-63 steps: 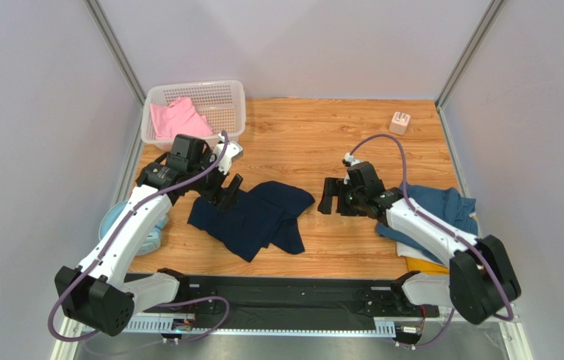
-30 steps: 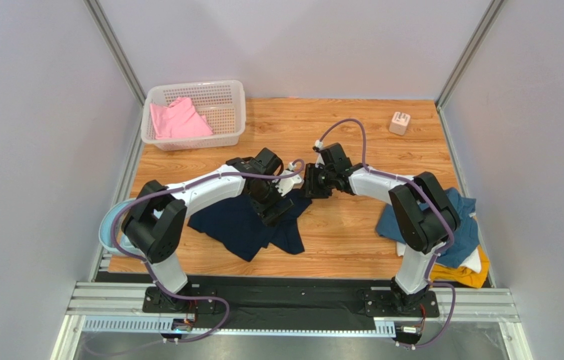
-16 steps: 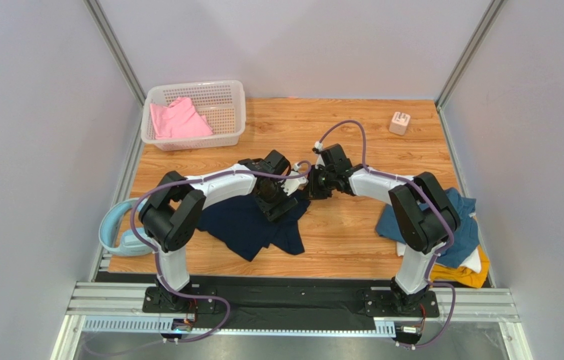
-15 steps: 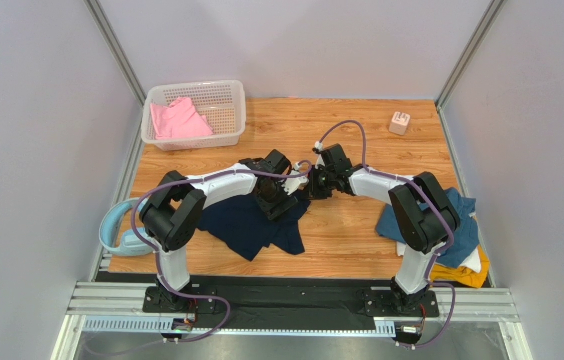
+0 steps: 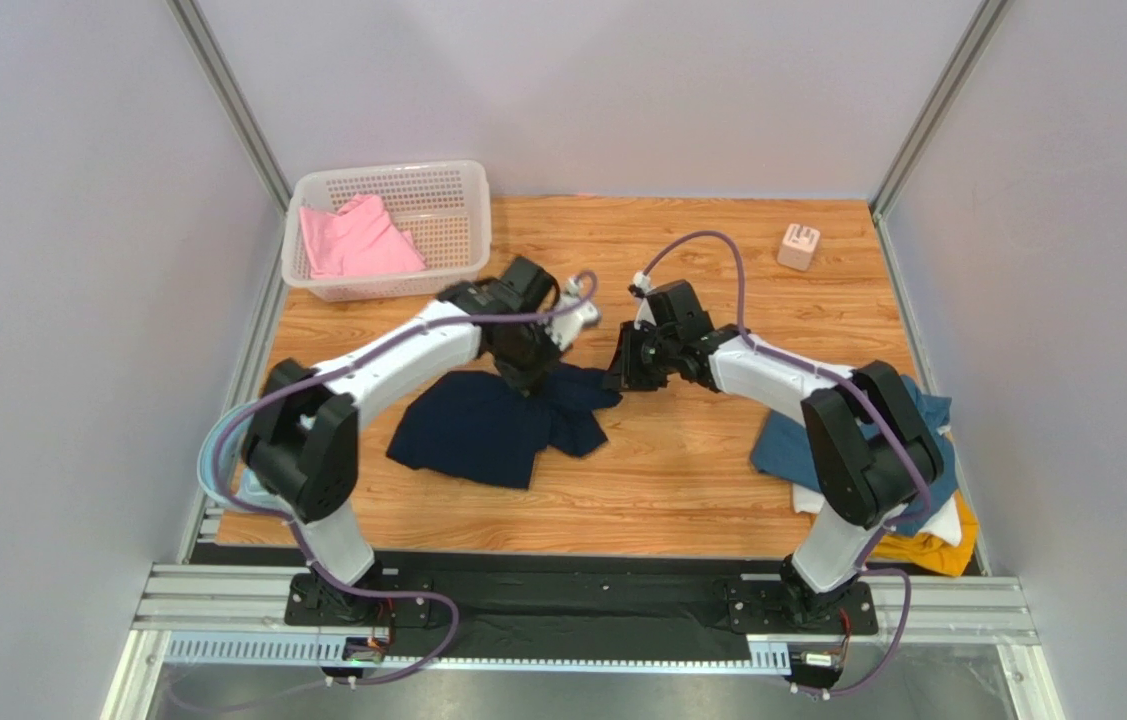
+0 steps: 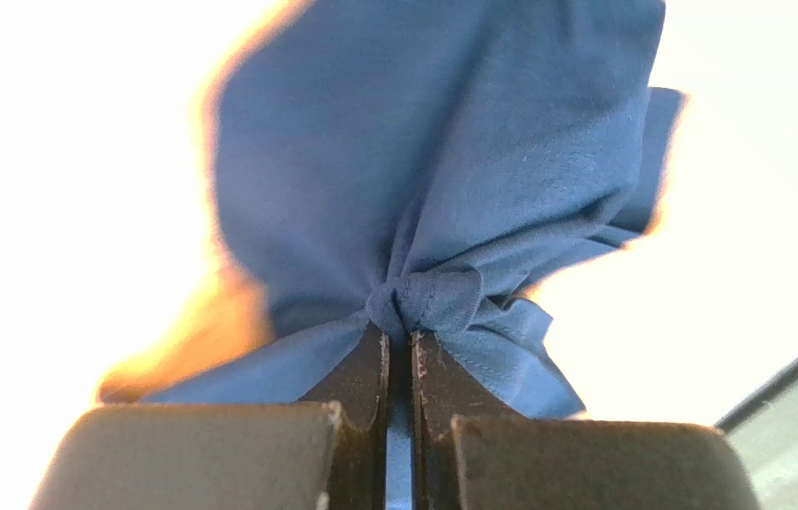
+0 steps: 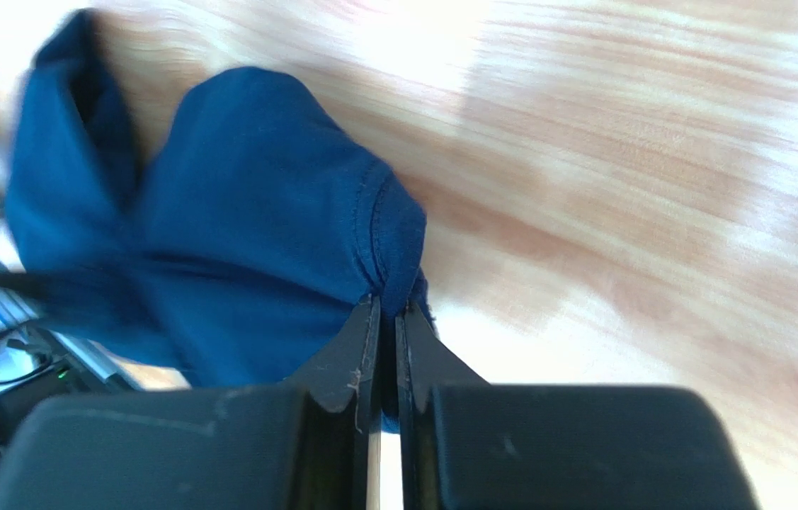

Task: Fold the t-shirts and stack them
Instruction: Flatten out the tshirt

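While the navy t-shirt point(image 5: 482, 428) lies rumpled at the middle of the bench point(image 5: 674, 480), both arms reach in to its far edge. The left arm point(image 5: 404, 342) comes in from the left, and the left jaws are squeezed fully together on a bunch of navy cloth. In the left wrist view this cloth point(image 6: 424, 159) gathers into a small knot right at the fingertips point(image 6: 363, 372) and fans out beyond them. The right arm point(image 5: 765, 375) reaches in from the right. The right jaws are also pinched together, on the stitched hem at the shirt's far right corner point(image 7: 243, 244). That hem is caught between the tips of the fingers point(image 7: 352, 356), with bare wood beside it. The two grips sit near each other but apart.

The pink t-shirt point(image 5: 351, 240) lies in the white basket point(image 5: 457, 188) at the far left corner. At the right edge of the bench, partly behind the right arm, the teal t-shirt point(image 5: 780, 450) lies over the white t-shirt point(image 5: 949, 519) and the mustard t-shirt point(image 5: 927, 554). A small pale block point(image 5: 798, 245) stands at the far right.
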### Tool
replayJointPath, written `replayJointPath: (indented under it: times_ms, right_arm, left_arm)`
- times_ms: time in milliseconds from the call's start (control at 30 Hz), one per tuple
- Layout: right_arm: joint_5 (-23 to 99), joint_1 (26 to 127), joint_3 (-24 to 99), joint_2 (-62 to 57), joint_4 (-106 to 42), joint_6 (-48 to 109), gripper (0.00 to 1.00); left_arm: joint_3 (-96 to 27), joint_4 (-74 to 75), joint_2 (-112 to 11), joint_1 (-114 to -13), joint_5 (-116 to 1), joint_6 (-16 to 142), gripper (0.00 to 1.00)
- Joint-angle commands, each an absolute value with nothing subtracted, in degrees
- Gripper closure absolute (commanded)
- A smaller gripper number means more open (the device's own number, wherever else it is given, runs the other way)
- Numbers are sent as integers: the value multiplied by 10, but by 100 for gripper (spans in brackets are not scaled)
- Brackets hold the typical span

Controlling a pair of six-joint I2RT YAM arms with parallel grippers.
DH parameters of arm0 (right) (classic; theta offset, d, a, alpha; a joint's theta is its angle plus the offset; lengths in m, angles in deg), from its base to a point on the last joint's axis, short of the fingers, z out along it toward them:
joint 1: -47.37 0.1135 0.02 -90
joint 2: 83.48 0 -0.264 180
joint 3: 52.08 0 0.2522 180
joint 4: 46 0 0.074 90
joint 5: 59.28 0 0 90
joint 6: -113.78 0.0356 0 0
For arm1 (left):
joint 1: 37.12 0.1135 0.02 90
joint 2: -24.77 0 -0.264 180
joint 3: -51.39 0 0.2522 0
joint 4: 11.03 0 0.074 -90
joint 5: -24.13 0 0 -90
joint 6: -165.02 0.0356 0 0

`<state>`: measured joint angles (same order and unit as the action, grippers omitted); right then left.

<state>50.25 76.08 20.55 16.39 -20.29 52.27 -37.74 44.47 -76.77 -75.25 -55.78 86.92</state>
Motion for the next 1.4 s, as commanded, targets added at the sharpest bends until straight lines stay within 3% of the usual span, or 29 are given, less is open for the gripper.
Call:
replayJointPath:
  times_ms: [0, 233, 367, 600, 700, 767, 1000, 1033, 1133, 1233, 1367]
  right_arm:
    - [475, 759, 234, 64, -156, 491, 100]
    - [422, 737, 288, -128, -85, 475, 100]
    - [394, 729, 322, -225, -53, 472, 100]
    - [372, 725, 362, -266, 7, 468, 100]
    - [377, 726, 361, -271, 12, 477, 100]
    - [370, 726, 363, -275, 18, 478, 100]
    - [361, 725, 403, -290, 51, 471, 100]
    - [356, 726, 399, -296, 53, 468, 100]
    - [321, 725, 379, -299, 57, 463, 100]
    - [274, 725, 367, -282, 46, 446, 100]
    - [241, 720, 374, -219, 23, 434, 100]
  left_arm:
    - [-520, 554, -615, -697, -546, 892, 100]
    - [-656, 699, -484, -678, -582, 951, 96]
    - [-620, 714, -396, -678, -586, 955, 82]
    - [-508, 718, -323, -676, -576, 948, 75]
    - [-503, 715, -317, -674, -586, 949, 83]
    - [-515, 714, -317, -674, -590, 953, 100]
    - [-556, 706, -322, -674, -591, 958, 100]
    - [-548, 713, -327, -674, -542, 946, 88]
    - [-461, 702, -343, -692, -456, 928, 72]
    - [-320, 665, -373, -743, -499, 938, 71]
    - [-241, 629, -422, -800, -541, 955, 73]
